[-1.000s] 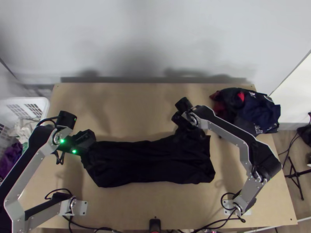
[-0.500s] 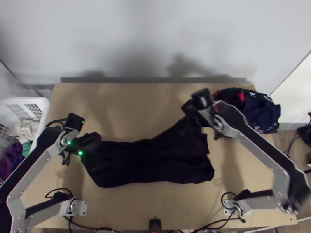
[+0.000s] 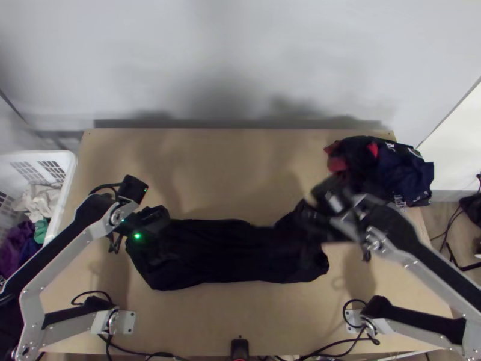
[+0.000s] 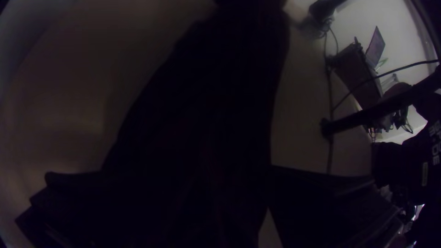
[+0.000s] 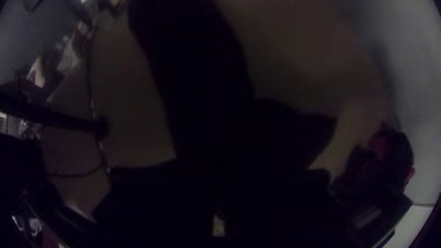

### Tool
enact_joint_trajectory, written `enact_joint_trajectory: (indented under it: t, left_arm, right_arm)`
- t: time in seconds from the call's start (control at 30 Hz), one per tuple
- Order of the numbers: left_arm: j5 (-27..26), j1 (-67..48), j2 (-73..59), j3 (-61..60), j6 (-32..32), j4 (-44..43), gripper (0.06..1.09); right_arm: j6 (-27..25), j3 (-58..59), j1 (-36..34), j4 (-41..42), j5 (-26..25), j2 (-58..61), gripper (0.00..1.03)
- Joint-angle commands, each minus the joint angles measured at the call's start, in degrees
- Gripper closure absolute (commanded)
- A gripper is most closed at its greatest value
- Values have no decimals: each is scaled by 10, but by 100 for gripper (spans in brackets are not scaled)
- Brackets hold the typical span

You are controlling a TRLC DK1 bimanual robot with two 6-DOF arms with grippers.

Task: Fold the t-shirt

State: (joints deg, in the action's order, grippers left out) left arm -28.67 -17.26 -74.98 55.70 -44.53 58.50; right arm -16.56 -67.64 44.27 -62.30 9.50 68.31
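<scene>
A pale wall (image 3: 210,48) stands behind the table (image 3: 240,313) — brown floor (image 3: 441,216) beside it.

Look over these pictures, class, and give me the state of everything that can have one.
Black t-shirt: laid in a long band, layers too dark to count.
Left tool: open.
Right tool: nearly closed, apparently on the t-shirt.
Green light at the left tool: lit.
Clothes pile: bunched.
White basket: upright, with crumpled garments inside.
</scene>
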Motion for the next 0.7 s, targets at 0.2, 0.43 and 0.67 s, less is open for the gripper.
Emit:
enact_joint_trajectory:
  t: [0.2, 0.43, 0.67]
  left_arm:
    - [11, -19, -17, 15, 19, -14, 10]
    - [18, -1, 3, 9, 20, -7, 10]
    - [17, 11, 14, 0, 20, -6, 10]
  right_arm:
    - [-30, 182, -28, 70, -40, 23, 40]
    - [-34, 117, -139, 79, -40, 12, 34]
    - [-26, 92, -168, 83, -17, 9, 34]
